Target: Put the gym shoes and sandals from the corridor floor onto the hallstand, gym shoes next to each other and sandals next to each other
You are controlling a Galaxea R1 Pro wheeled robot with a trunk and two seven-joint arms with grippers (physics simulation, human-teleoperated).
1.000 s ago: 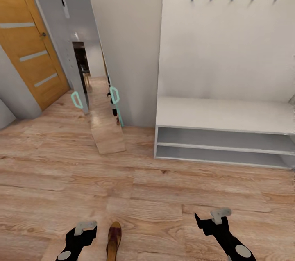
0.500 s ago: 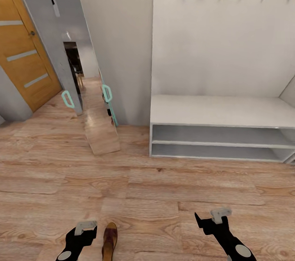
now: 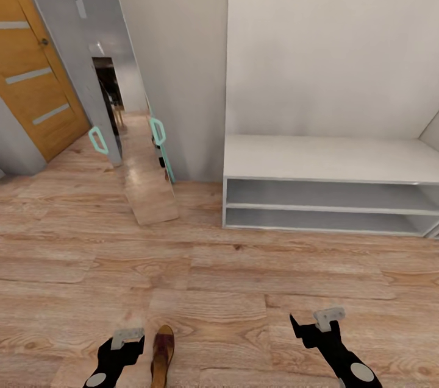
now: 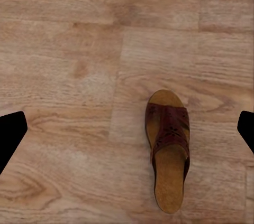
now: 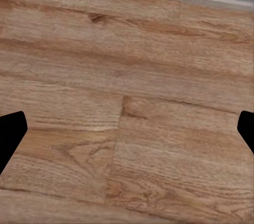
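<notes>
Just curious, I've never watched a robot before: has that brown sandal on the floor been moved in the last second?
No. The sandal lies on the same plank of the floor, free of the left claw; the picture shifted because the camera moved.

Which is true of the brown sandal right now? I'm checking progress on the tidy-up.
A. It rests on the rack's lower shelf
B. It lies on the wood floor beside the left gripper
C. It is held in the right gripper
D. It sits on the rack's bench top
B: the sandal lies flat on the corridor floor just beside the left gripper, and the hallstand holds no shoes.
</notes>
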